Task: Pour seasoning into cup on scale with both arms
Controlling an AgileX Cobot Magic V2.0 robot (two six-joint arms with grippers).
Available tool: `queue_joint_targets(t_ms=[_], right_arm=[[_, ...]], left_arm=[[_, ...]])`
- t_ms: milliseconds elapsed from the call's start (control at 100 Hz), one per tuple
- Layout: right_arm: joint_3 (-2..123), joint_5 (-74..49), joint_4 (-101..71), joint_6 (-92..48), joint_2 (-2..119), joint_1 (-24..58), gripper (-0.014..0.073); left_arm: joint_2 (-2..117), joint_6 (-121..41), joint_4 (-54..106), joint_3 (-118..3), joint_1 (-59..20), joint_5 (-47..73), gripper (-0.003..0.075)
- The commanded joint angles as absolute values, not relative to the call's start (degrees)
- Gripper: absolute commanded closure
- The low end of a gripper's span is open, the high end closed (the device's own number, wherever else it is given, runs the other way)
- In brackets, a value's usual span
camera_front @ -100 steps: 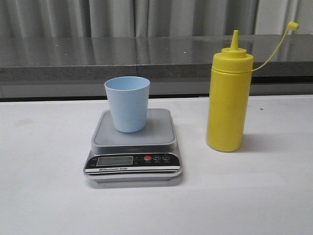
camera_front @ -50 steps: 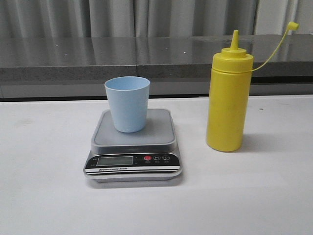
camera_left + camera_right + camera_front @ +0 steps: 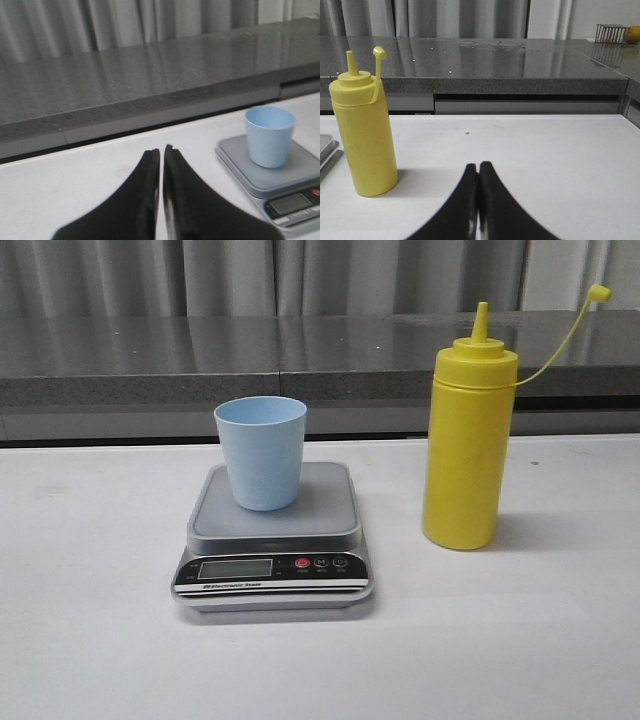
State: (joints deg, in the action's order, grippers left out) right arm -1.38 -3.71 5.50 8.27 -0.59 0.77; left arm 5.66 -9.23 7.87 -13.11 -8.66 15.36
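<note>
The pale blue cup [image 3: 261,451] stands upright on the grey platform of the scale [image 3: 330,510] at the table's middle. The yellow seasoning bottle [image 3: 467,432] stands upright to the right of the scale, its cap hanging on a thin tether. Neither arm shows in the front view. My left gripper [image 3: 161,149] is shut and empty, well to the left of the cup [image 3: 269,134] and scale [image 3: 235,152]. My right gripper [image 3: 478,165] is shut and empty, to the right of the bottle [image 3: 364,135] and apart from it.
A dark grey counter ledge [image 3: 300,365] runs along the back of the white table [image 3: 100,640], with grey curtains behind. A small wire rack [image 3: 611,33] and an orange fruit [image 3: 633,34] sit on the counter far to the right.
</note>
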Motion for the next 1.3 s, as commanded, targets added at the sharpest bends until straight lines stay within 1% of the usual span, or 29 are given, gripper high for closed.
queue_joint_targets(t_ms=[0,170,490,600,650,1290], right_arm=[[-1.5,0.8,5.7,8.3,-1.4,0.5,0.0661],[-1.5,0.7,5.7,8.3,-1.4,0.5,0.0661],[-1.5,0.6,5.7,8.3,-1.4,0.5,0.0661],[-1.5,0.6,5.7,8.3,-1.4,0.5,0.0661],[-1.5,0.6,5.7,8.3,-1.4,0.5,0.0661],[-1.5,0.6,5.7,8.2,-1.4,0.5,0.0661]], left_arm=[[6.4,-8.3,8.0,-12.1,-5.9,6.0,0.0710],[3.5,-2.1,5.3,-8.3,-2.1,6.1,0.0710],[-0.6,-2.1,3.4,-1.2,3.1,4.4,0.0710],[-2.4,-2.1,3.4,3.1,3.7,0.0,0.0710],[-2.4,-2.1,3.2,2.7,3.7,3.7,0.0710],[-2.3,-2.1,3.2,2.8,3.6,3.6,0.0710]])
